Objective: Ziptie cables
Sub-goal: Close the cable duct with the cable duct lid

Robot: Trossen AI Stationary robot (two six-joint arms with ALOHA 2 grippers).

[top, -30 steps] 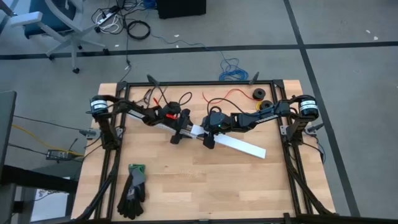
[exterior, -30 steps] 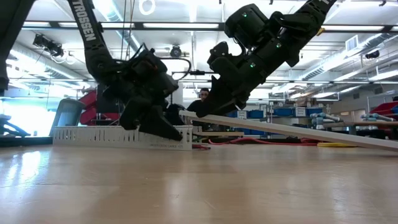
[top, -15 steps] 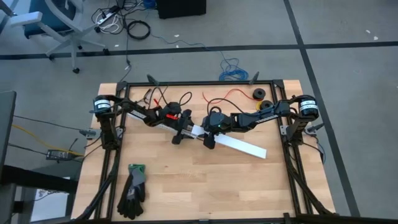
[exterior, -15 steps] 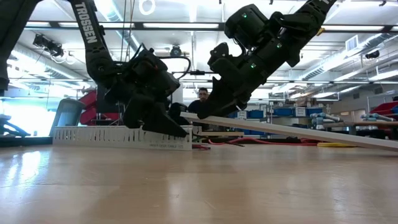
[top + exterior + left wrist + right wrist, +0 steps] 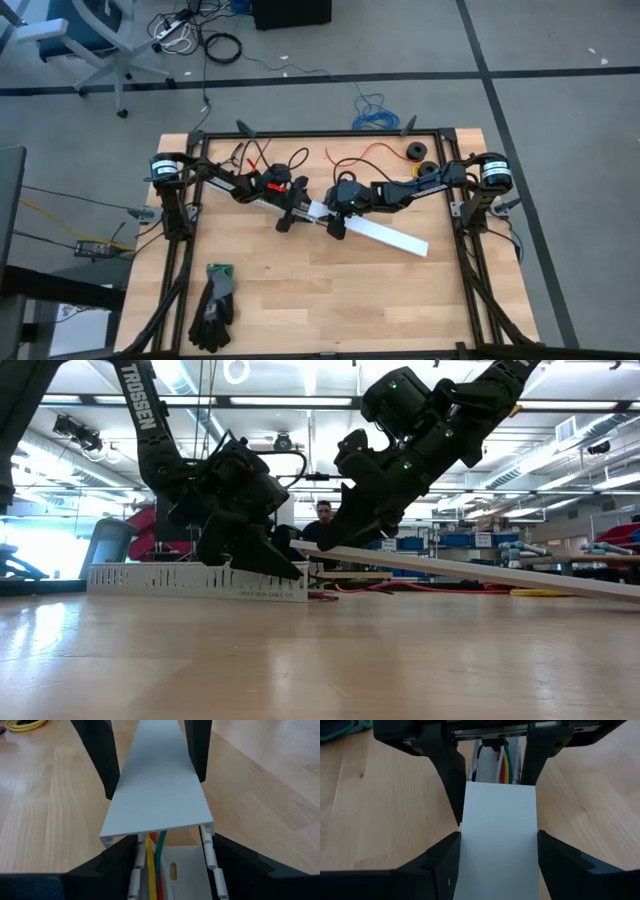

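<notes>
Clearly "TROSSEN" in white on the dark left arm (image 5: 140, 405)

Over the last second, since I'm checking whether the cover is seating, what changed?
Little. In the low view the left claw edged toward the right claw along the white slotted channel. The white cover strip stays tilted, one end raised in the right claw, its fingers either side of it. The cables still lie in the channel.

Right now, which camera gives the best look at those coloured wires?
The left wrist view: the cables lie in the slotted channel under the white cover. The right wrist view shows them farther off; the high and low views hide them.
</notes>
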